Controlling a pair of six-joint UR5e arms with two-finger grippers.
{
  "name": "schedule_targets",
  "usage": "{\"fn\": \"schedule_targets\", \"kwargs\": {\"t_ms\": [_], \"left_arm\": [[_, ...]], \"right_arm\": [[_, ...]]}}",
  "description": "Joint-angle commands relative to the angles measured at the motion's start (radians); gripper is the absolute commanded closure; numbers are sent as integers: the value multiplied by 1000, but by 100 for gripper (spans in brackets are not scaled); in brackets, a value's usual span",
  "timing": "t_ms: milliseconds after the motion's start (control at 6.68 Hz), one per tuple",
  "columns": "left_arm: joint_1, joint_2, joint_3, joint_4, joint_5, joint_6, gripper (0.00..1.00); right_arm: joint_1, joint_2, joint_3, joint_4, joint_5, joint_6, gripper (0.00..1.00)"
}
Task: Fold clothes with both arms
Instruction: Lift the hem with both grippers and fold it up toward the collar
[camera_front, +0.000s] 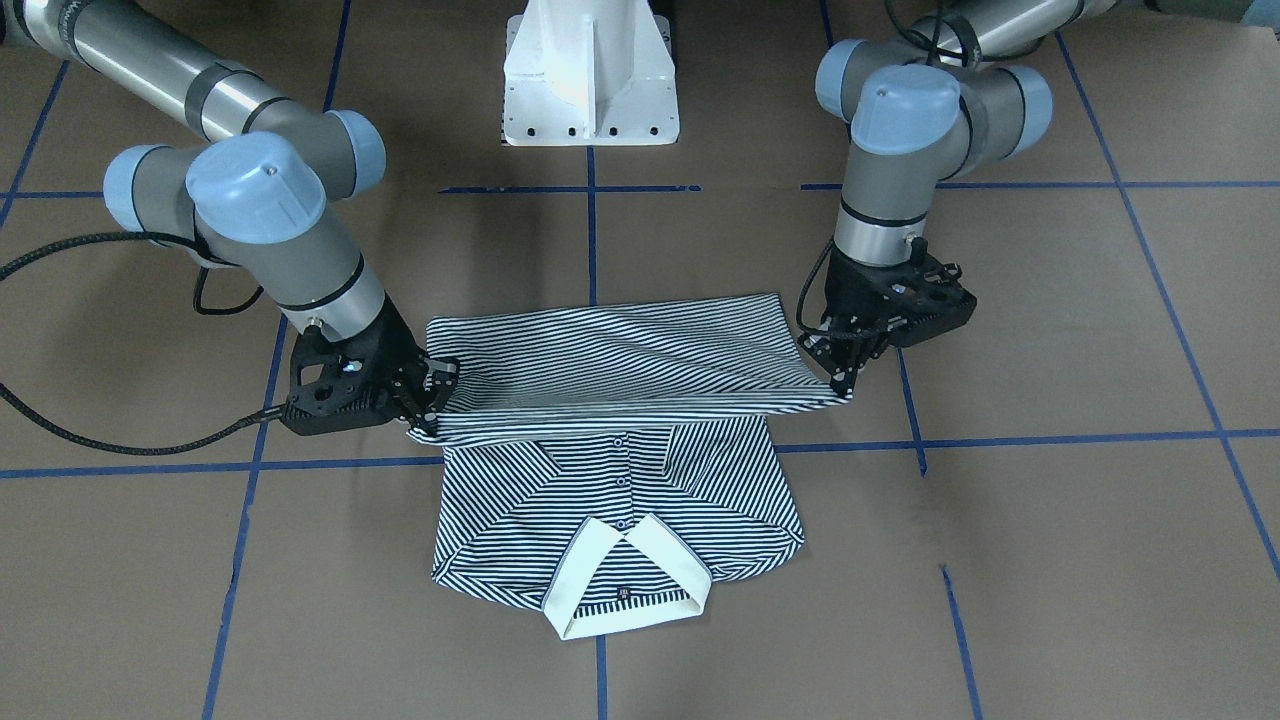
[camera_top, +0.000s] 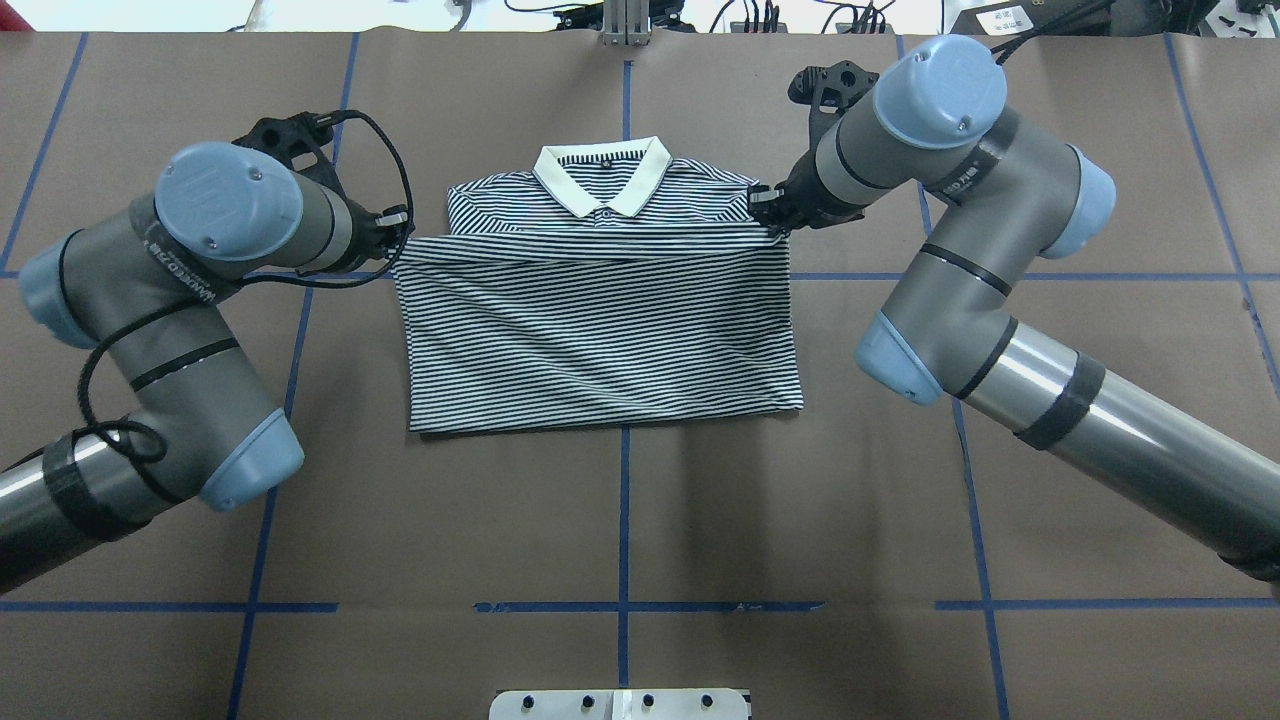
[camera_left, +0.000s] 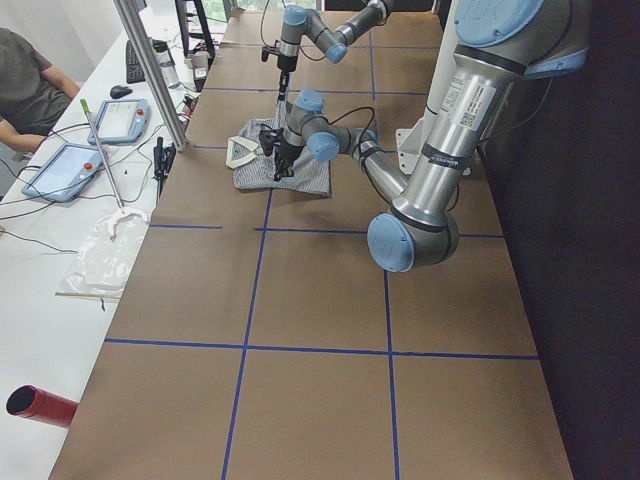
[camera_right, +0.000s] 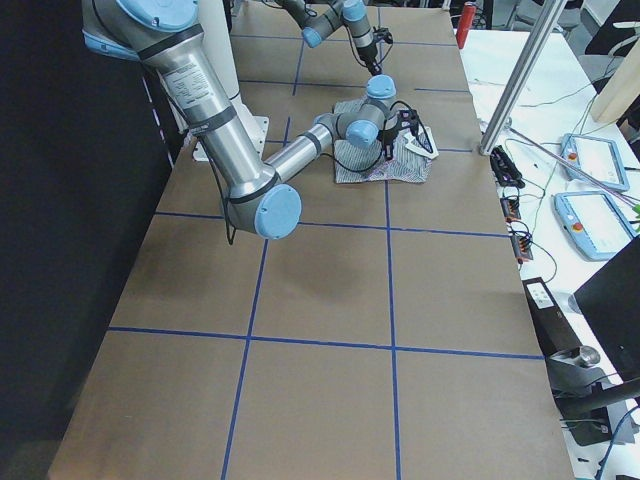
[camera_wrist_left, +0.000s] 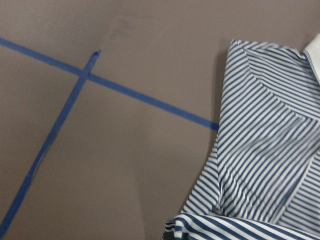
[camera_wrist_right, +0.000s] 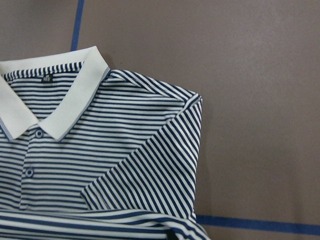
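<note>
The navy-and-white striped polo shirt (camera_front: 620, 350) lies face up on the brown table, sleeves folded in, its white collar (camera_top: 600, 175) on the far side from the robot. Its lower half is lifted and doubled over toward the collar, stretched taut between both arms. My left gripper (camera_front: 845, 383) is shut on one corner of the hem, and my right gripper (camera_front: 432, 403) is shut on the other. Overhead, the left gripper (camera_top: 396, 236) and right gripper (camera_top: 766, 216) hold the hem edge just below the collar. The wrist views show striped cloth (camera_wrist_left: 270, 150), collar and the taped brown table.
The white pedestal base (camera_front: 590, 80) stands behind the shirt. Blue tape lines (camera_top: 624, 500) grid the brown table. In the exterior left view a side bench (camera_left: 90, 200) along the table's far edge carries tablets and cables, with a person seated at it.
</note>
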Motion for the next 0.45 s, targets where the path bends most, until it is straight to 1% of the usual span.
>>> {"fn": "schedule_targets", "kwargs": {"t_ms": [0,150,300], "left_arm": [[-41,-95,203,-138,0,3,100],[-53,-103,219,-140,0,1,100],[-57,-115,244,-142,1,-2,100]], "right_arm": [[39,93,-152,19,4,-17,100],[56,130,-219,42,4,-17,100],[68,188,-300,56,4,-18,100]]}}
